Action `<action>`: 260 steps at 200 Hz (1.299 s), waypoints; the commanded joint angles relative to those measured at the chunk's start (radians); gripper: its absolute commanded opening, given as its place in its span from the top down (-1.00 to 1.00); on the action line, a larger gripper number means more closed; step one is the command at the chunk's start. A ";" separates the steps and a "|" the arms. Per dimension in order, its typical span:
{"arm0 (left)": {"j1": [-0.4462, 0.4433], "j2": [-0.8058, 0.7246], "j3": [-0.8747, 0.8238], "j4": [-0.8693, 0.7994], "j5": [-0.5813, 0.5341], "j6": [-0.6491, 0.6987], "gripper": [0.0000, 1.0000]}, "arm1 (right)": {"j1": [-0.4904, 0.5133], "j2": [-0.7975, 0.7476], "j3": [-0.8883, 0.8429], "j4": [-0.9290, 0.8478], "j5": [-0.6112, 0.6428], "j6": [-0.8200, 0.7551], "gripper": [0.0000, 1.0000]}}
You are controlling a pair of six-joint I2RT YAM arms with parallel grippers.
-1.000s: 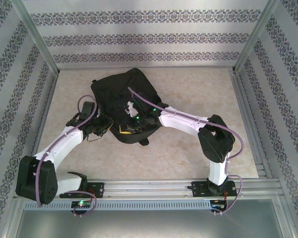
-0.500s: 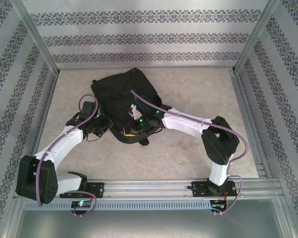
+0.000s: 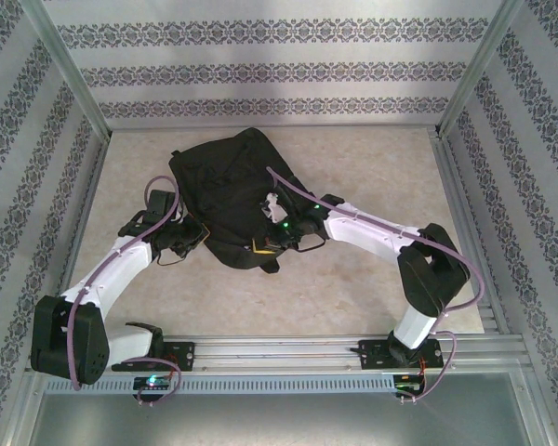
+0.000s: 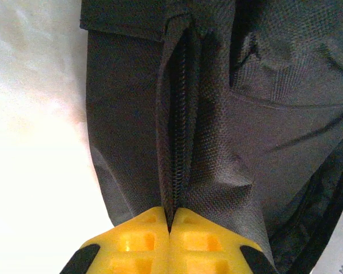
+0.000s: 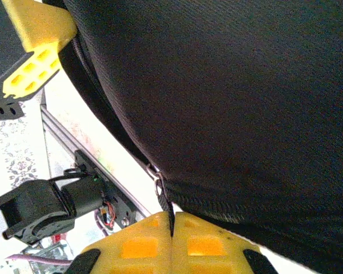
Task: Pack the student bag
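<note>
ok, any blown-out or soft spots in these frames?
Left wrist: table blown out to white, student bag weave sharp, left hand slightly soft. Right wrist: table beside the bag overexposed, right hand soft. Top external: even light, bag nearly featureless black.

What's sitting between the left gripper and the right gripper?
The student bag: in the top view its near end fills the stretch from the left gripper to the right gripper, both pinching it.
</note>
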 commanded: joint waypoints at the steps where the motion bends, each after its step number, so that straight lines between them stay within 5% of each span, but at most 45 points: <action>1: 0.050 -0.022 0.018 -0.061 -0.114 0.039 1.00 | -0.033 -0.052 -0.016 -0.146 0.001 -0.071 1.00; 70: 0.063 -0.028 0.074 -0.094 -0.212 0.087 1.00 | -0.110 -0.121 -0.039 -0.185 -0.006 -0.147 1.00; 144: 0.080 0.194 0.286 -0.121 -0.264 0.172 1.00 | 0.137 0.193 0.297 0.047 -0.124 0.088 1.00; 157: 0.109 0.206 0.313 -0.153 -0.251 0.168 0.76 | 0.162 0.267 0.378 0.097 -0.139 0.154 1.00; 207: 0.124 0.027 0.286 -0.286 -0.299 0.111 0.31 | 0.170 0.367 0.484 0.181 -0.078 0.266 1.00; 260: 0.122 -0.140 0.122 -0.288 -0.152 -0.002 0.34 | 0.164 0.363 0.425 0.226 -0.079 0.288 1.00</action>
